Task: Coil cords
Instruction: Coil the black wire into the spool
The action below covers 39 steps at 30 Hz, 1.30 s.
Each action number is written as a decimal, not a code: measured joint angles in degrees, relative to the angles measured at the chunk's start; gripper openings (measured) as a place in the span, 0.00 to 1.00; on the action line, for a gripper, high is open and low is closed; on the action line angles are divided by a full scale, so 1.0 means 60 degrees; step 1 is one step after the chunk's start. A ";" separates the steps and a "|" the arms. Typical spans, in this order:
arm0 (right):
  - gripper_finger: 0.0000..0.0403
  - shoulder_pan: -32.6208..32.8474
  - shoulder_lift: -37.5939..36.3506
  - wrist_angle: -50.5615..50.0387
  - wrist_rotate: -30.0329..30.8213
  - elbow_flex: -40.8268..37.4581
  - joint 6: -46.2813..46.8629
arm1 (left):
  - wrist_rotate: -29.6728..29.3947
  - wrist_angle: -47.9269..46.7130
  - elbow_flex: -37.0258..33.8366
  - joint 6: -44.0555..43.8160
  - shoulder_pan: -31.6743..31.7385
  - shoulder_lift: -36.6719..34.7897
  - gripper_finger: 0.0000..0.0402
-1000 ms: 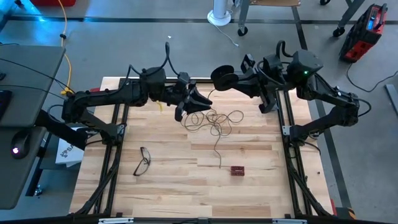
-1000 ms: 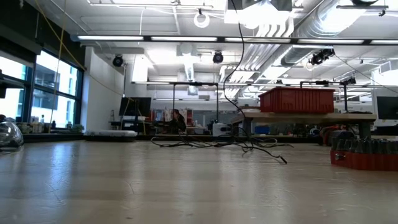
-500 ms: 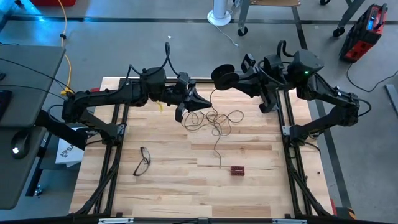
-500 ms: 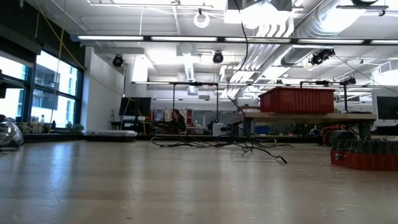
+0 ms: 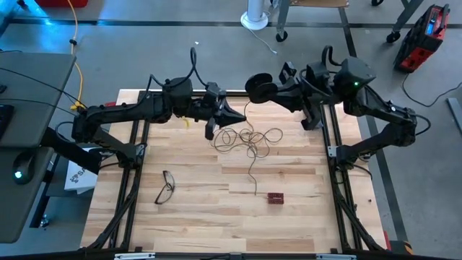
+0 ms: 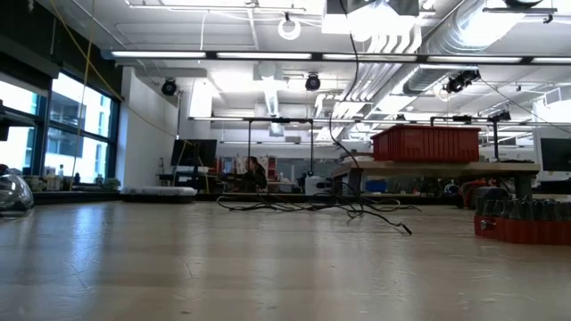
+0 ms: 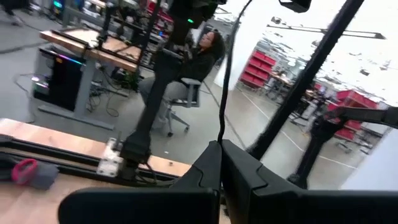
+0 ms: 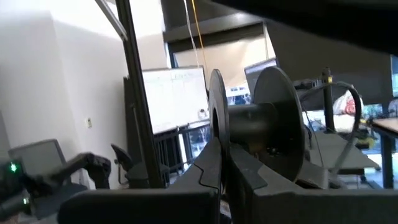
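Note:
The cord is a very thin dark wire. Most of it lies in a loose tangle [image 5: 249,137] on the wooden table's far middle, and one end trails toward the near edge [image 5: 254,184]. The small black reel [image 5: 257,87] hangs in the air above the table's far edge, with my right gripper [image 5: 270,92] shut on it. My left gripper [image 5: 238,115] is shut on the wire in the air above the tangle's far side. In the low view the wire [image 6: 346,89] hangs down to the tangle [image 6: 312,205]. My left gripper pinches a single strand of the wire [image 7: 222,127] between its two fingertips. The fingers lie level and come from the table's left. From the tips the wire rises toward the reel, and the rest hangs down to lie slack on the table. My right gripper pinches the lower edge of the reel's nearer flange [image 8: 216,134] between its two fingers. The fingers come from the table's right, slanting a little upward. The reel is lifted clear of the table, flanges upright.
Black-framed eyeglasses [image 5: 166,186] lie near the table's left side. A small red block [image 5: 276,197] sits toward the near middle, right of the wire's end. A yellow cable [image 5: 78,72] hangs off the table's far left. A seated person [image 7: 199,56] shows in the room beyond.
My left gripper has shut on the wire without moving from its place; its fingers stood apart a second ago. The stretch of wire that hangs toward the tangle has shifted a little. My right gripper and the reel have kept still.

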 joint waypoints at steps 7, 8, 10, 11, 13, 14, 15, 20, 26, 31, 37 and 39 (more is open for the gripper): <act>0.00 0.0321 0.0388 0.0213 -0.0083 0.0000 0.0404 | 0.0830 0.1379 -0.0007 -0.0466 0.0594 0.0787 0.00; 0.00 0.0369 0.0464 0.0226 -0.0091 0.0000 0.0476 | 0.1152 0.1643 -0.0007 -0.0774 0.0641 0.0905 0.00; 0.00 0.0459 0.0568 0.0204 -0.0184 0.0000 0.0566 | 0.1620 0.2008 -0.0007 -0.1099 0.0714 0.1052 0.00; 0.00 0.0496 0.0626 0.0221 -0.0334 0.0000 0.0566 | 0.1685 0.2003 -0.0007 -0.1116 0.0715 0.1078 0.00; 0.00 0.0547 0.0701 0.0125 -0.0741 0.0000 0.0667 | 0.1796 0.2000 -0.0007 -0.1076 0.0734 0.1094 0.00; 0.00 0.0550 0.0741 -0.0023 -0.0908 0.0000 0.0803 | 0.1861 0.2000 -0.0007 -0.1049 0.0751 0.1094 0.00; 0.00 0.0549 0.0769 -0.0203 -0.1082 0.0000 0.0929 | 0.1982 0.2004 -0.0007 -0.1024 0.0764 0.1094 0.00; 0.00 0.0622 0.0776 -0.1658 -0.1268 0.0000 0.1065 | 0.2235 0.1948 -0.0007 -0.0936 0.0804 0.0971 0.00; 0.00 0.0981 0.0776 -0.3145 -0.1256 0.0000 0.1375 | 0.2153 0.1840 -0.0007 -0.0663 0.1231 0.0734 0.00; 0.00 0.1216 0.0792 -0.3854 -0.0713 -0.0036 0.1450 | 0.2143 0.1650 0.0294 -0.0648 0.1556 0.0629 0.00; 0.00 0.1271 0.1141 -0.4100 -0.0469 -0.0033 0.1382 | 0.2269 0.1371 0.0919 -0.0488 0.1546 0.0624 0.00; 0.00 0.1239 0.1246 -0.4243 -0.0324 -0.0033 0.1347 | 0.2346 0.0996 0.1200 -0.0466 0.1511 0.0628 0.00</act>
